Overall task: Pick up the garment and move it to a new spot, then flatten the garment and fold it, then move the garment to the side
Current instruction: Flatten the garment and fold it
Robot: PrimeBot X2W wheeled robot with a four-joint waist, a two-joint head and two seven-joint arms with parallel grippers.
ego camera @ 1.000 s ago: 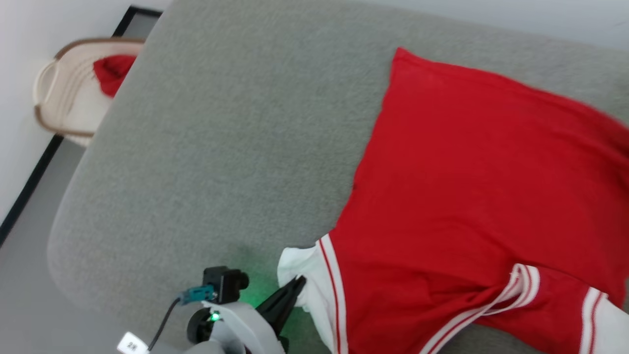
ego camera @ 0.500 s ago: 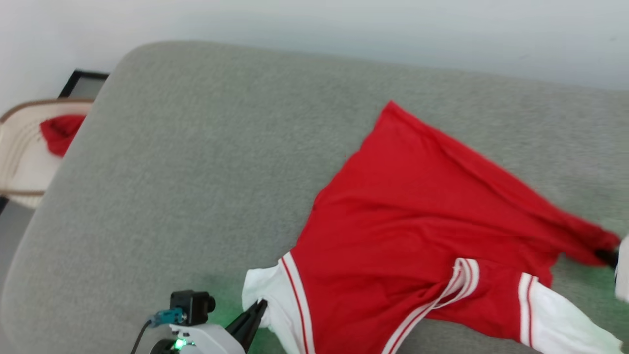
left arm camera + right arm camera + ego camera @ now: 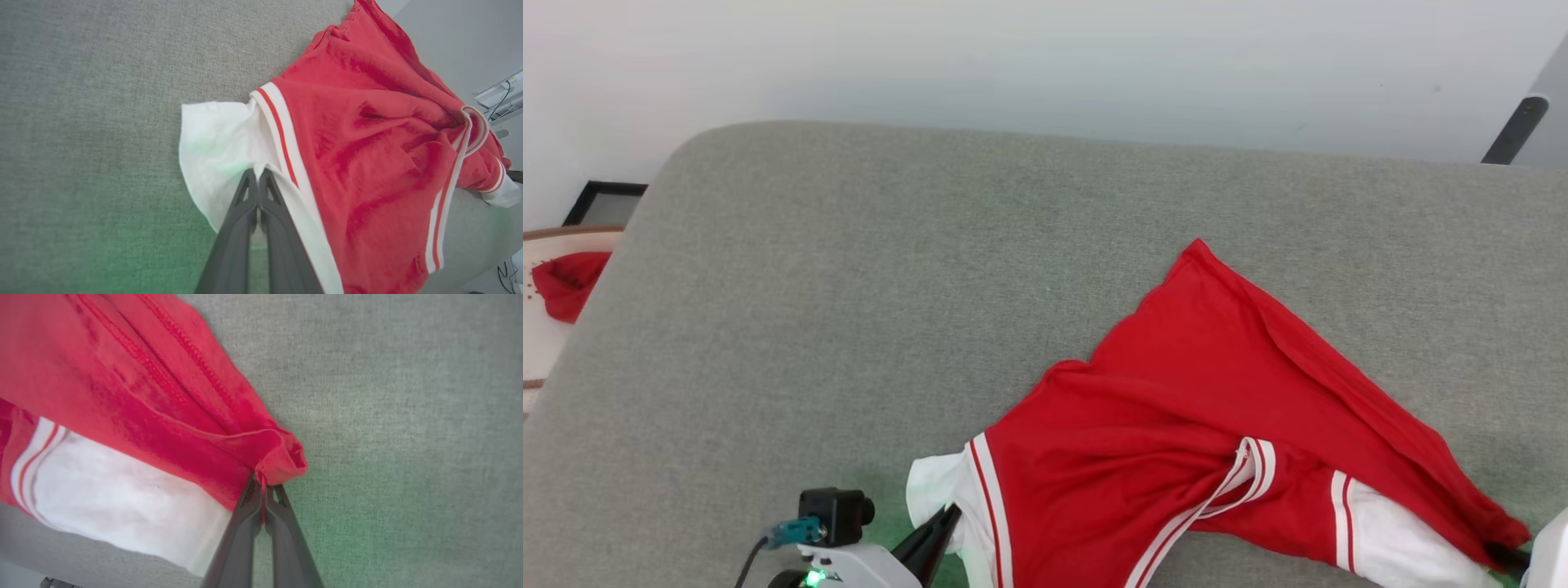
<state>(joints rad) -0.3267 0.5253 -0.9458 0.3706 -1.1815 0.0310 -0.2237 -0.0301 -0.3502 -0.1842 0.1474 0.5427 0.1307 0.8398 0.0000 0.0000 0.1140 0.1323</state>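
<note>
Bunched red shirt [image 3: 1176, 408] on grey cushion [image 3: 833, 278], near front edge. Left gripper [image 3: 257, 173] pinched on white sleeve [image 3: 212, 139]; right gripper [image 3: 264, 479] pinched on red hem corner [image 3: 282, 457]. Risk: thin pinches slip under uneven pull; fabric twists, creases.

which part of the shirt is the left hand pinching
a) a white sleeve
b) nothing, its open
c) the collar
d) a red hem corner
a: in the left wrist view the left hand is shut on the white sleeve of the garment, just beside the striped seam.
</note>
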